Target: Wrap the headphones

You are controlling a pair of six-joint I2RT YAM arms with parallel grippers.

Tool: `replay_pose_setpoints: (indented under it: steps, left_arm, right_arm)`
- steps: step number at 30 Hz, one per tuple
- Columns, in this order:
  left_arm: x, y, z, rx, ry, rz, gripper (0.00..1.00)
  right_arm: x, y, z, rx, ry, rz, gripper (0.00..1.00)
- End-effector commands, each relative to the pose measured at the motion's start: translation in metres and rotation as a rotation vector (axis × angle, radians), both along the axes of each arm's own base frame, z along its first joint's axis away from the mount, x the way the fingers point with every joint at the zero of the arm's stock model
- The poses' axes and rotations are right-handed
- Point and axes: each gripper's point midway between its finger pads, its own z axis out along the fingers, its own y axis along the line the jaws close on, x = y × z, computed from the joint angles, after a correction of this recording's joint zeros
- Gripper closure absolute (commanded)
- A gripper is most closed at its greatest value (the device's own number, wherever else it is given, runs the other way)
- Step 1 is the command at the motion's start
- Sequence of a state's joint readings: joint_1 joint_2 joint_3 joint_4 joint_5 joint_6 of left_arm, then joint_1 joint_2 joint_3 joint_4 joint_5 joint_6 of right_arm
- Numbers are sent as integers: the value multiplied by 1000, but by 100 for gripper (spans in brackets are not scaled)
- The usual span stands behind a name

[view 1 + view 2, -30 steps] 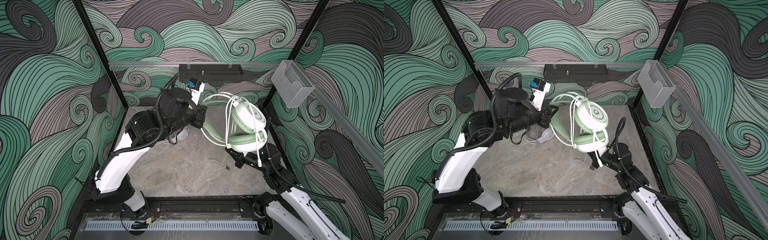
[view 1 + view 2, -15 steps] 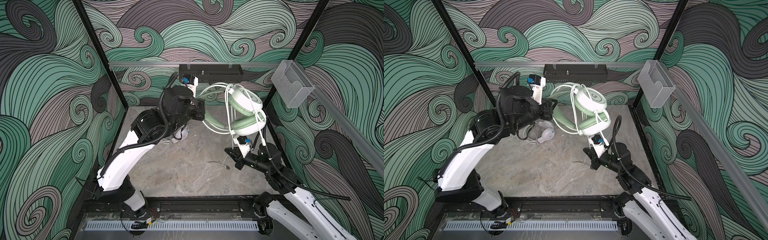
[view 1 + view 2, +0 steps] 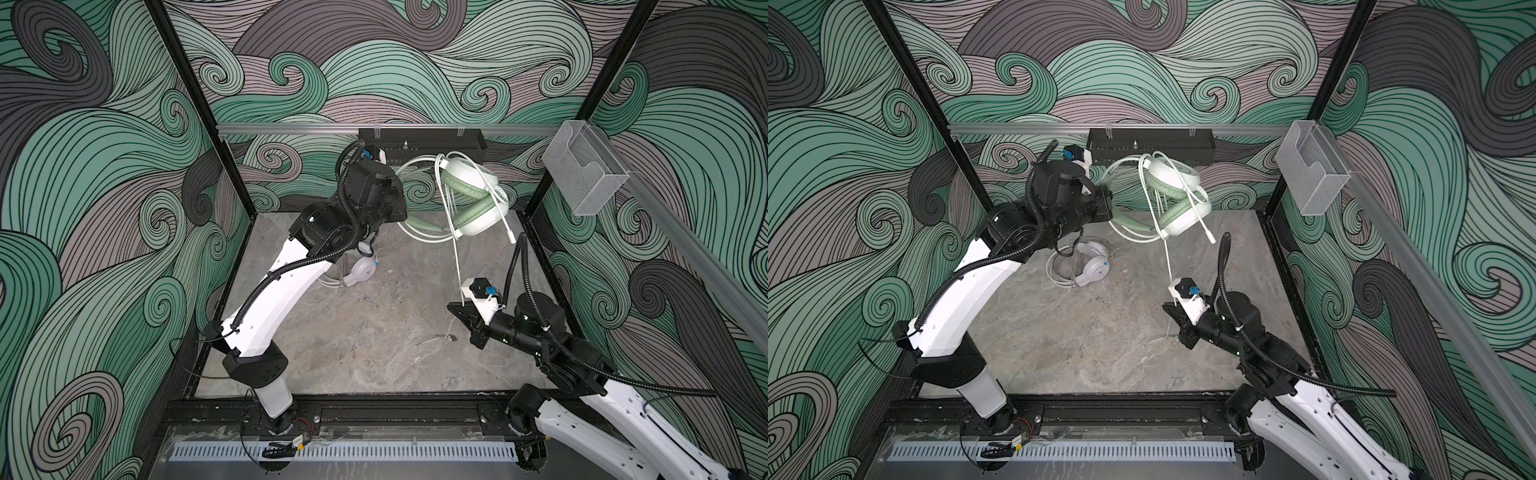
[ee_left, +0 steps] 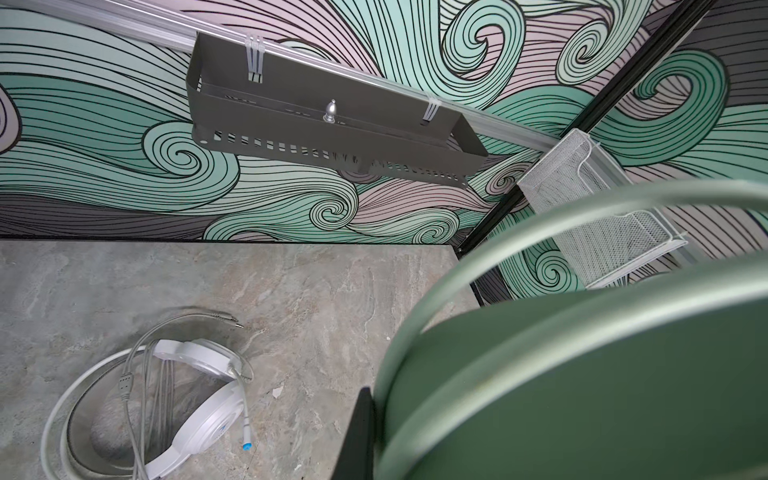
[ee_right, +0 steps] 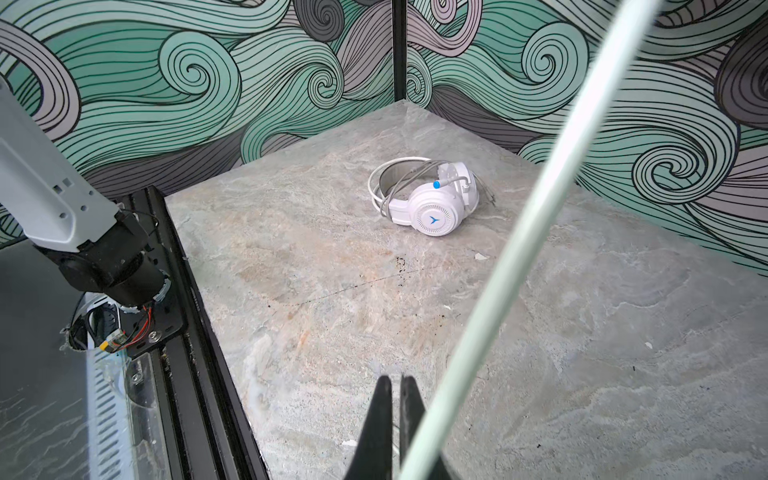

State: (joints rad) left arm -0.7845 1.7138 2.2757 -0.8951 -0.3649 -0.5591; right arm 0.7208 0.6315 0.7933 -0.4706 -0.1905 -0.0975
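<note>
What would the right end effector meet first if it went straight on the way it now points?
The right end effector points across bare tabletop toward the white headset, probably the first thing met; its tilt is unclear, so it might touch tabletop sooner.

In both top views the left gripper (image 3: 405, 212) is hidden where its wrist meets the mint headset (image 3: 473, 195), so its jaws cannot be seen. In the left wrist view the headset's band (image 4: 582, 374) is a close blur cut off by the frame edge, beside one black finger (image 4: 359, 436). Left of the mint headset, the left arm (image 3: 282, 299) covers part of the white headset (image 3: 365, 270). The mint cable (image 5: 519, 249) blurs past the right gripper (image 5: 395, 415), which runs off the frame. Whether it pinches the cable cannot be told.
</note>
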Motion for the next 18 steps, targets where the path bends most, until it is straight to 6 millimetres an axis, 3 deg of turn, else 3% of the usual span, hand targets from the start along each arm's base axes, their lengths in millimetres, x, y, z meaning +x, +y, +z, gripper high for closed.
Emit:
replay_pose_setpoints:
  steps: [1,10,18]
  left_arm:
    - [14,28,74,-206,-198,148,100]
    - [37,33,51,-3,-214,247,100]
    - [35,27,34,145,-199,314,100]
  right_arm:
    - [-15,-4,-14,-69,39,35,100]
    - [-17,0,-11,-100,41,41,100]
    - [-3,1,-2,-116,45,-22,100]
